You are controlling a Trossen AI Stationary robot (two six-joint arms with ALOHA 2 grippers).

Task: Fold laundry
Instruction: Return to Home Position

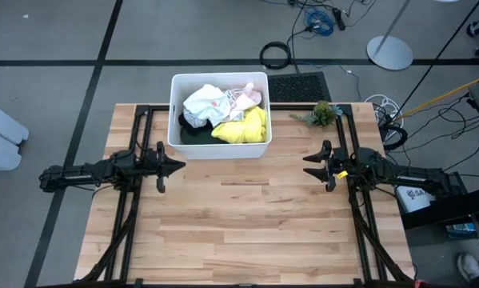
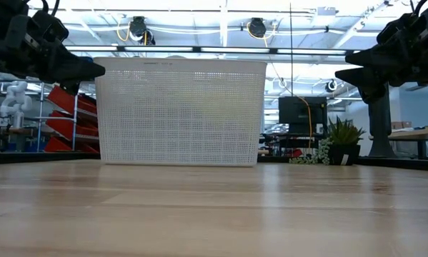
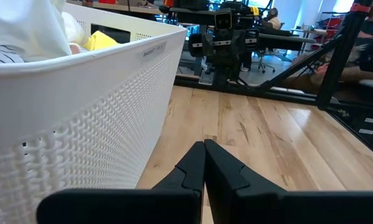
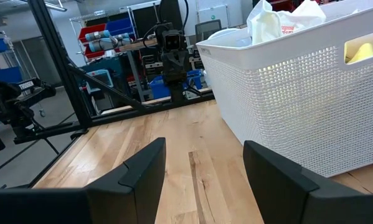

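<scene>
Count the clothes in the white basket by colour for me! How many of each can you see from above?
white patterned cloth: 1
pale pink cloth: 1
bright yellow cloth: 1
black cloth: 1
dark green cloth: 1
Total: at least 5 showing in the white bin; more may be hidden underneath.

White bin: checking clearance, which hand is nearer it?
Left. The left hand is beside the white bin at its front-left corner; the right hand stands farther off its front-right corner.

Arms matt black, angular — yellow mark (image 1: 343, 173) behind right pincer (image 1: 309, 164).
</scene>
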